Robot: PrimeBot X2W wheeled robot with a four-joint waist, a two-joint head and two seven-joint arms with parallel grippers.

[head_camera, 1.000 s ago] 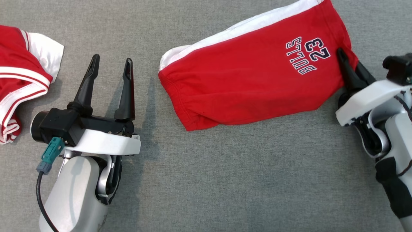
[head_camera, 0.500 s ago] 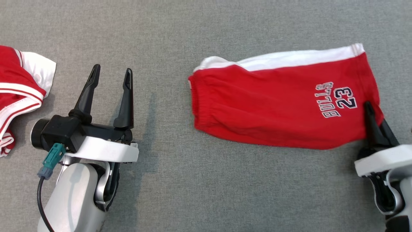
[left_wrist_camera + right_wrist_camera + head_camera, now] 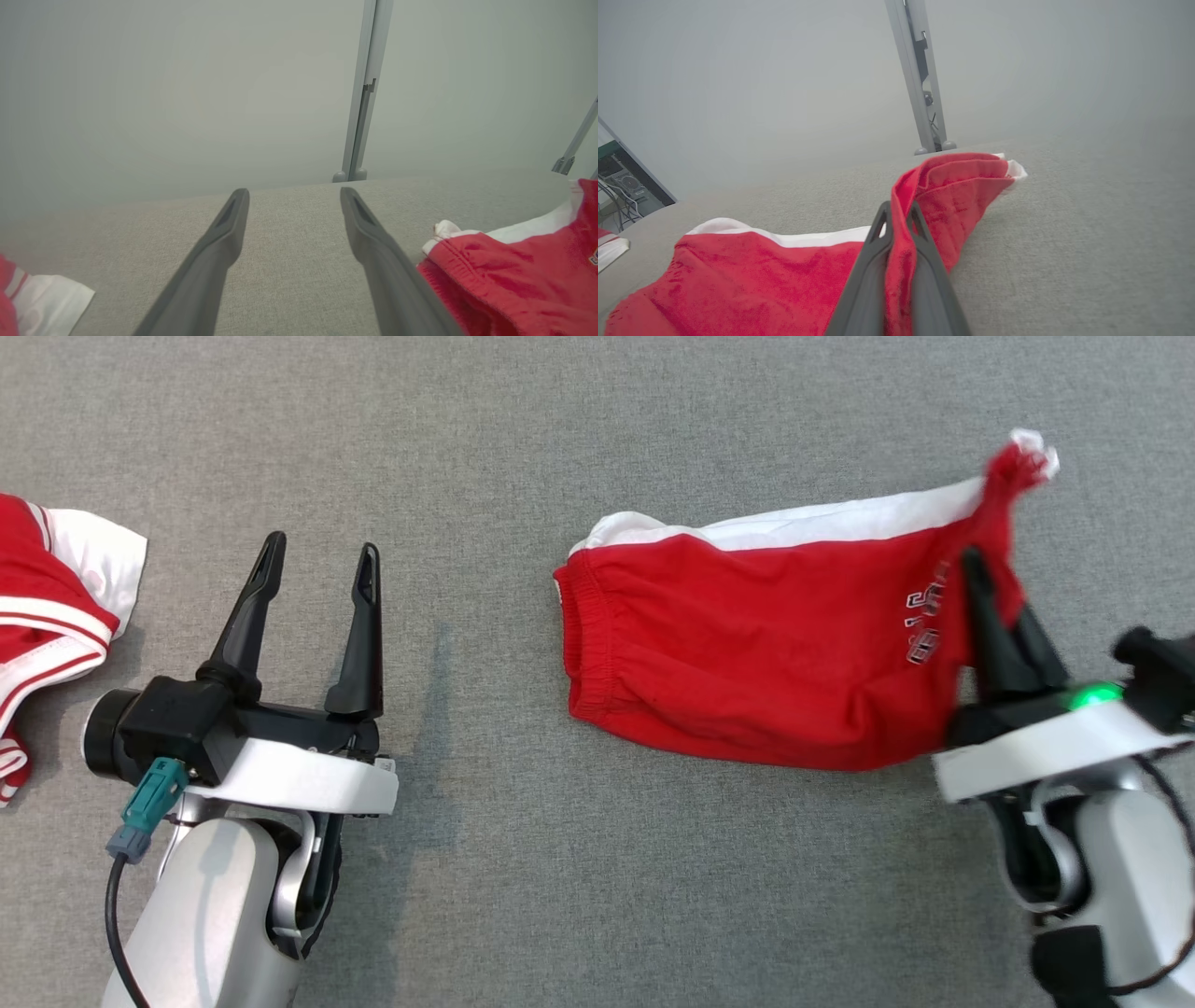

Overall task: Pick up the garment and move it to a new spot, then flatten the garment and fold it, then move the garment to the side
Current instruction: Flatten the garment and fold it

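The garment [image 3: 747, 663] is a pair of red shorts with a white side stripe, lying folded on the grey cloth surface at centre right; its waistband end points left. My right gripper [image 3: 985, 574] is shut on the garment's right hem, which is lifted and bunched upward. In the right wrist view the red cloth [image 3: 957, 196] is pinched between the two dark fingers [image 3: 873, 261] of the right gripper [image 3: 898, 210]. My left gripper [image 3: 317, 551] stands open over bare cloth, well left of the garment [image 3: 514, 275]. In its own wrist view the left gripper [image 3: 294, 196] holds nothing.
A second red and white garment [image 3: 47, 607] lies at the left edge. The grey surface [image 3: 560, 877] ends at a far edge with a metal post [image 3: 359, 93] behind it. A computer case and cables [image 3: 621, 186] stand beyond the left end.
The right gripper has dragged the garment's hem, then lifted it, so the right end now bunches up and hides most of the print. The left arm has kept still.
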